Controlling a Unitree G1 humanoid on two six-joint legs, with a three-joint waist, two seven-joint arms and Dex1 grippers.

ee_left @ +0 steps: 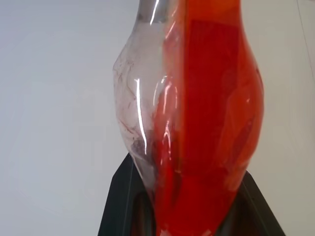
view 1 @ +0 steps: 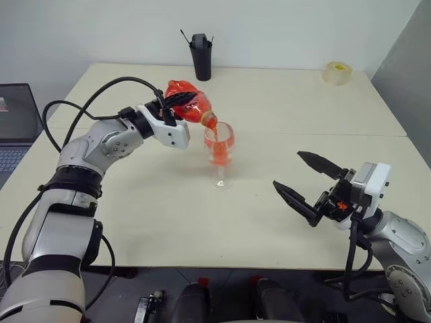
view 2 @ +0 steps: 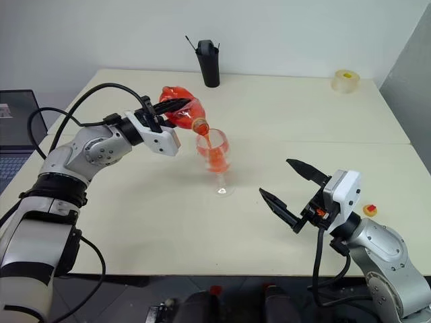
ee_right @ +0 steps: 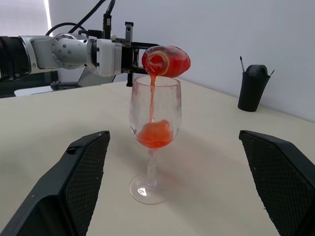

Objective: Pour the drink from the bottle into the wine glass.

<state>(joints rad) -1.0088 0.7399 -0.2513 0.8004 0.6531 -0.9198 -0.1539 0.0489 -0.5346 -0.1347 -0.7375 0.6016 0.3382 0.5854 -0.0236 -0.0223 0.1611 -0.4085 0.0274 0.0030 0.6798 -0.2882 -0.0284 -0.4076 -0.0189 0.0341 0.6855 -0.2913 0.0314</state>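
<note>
Plain white walls back a pale cream tabletop (view 1: 269,101) made of two slabs with a seam running across. A black cup (view 1: 201,57) with utensils stands at the far edge, a tape roll (view 1: 337,73) in the far right corner, a laptop (view 1: 17,124) off the left side, and a small red-and-yellow object (view 2: 369,210), too small to identify, near the right arm.

The left hand (view 1: 176,102) is clenched on the bottle (view 1: 188,102), tipped neck-down over the glass (view 1: 219,153) at mid-table. Drink (ee_right: 153,132) runs in a thin stream into the bowl, which looks roughly a third full; much remains in the bottle.

The right hand (view 1: 306,183) is released, fingers wide, near the glass but well apart from it.

Risks, as judged:
- The glass stands unsupported on a narrow foot; a knock from the bottle neck at the rim could topple it.
- Steeper tilt could make the stream surge or overshoot the rim.
- The soft bottle may deform under the grip and spurt.
- Overfilling, if pouring is not stopped in time.
</note>
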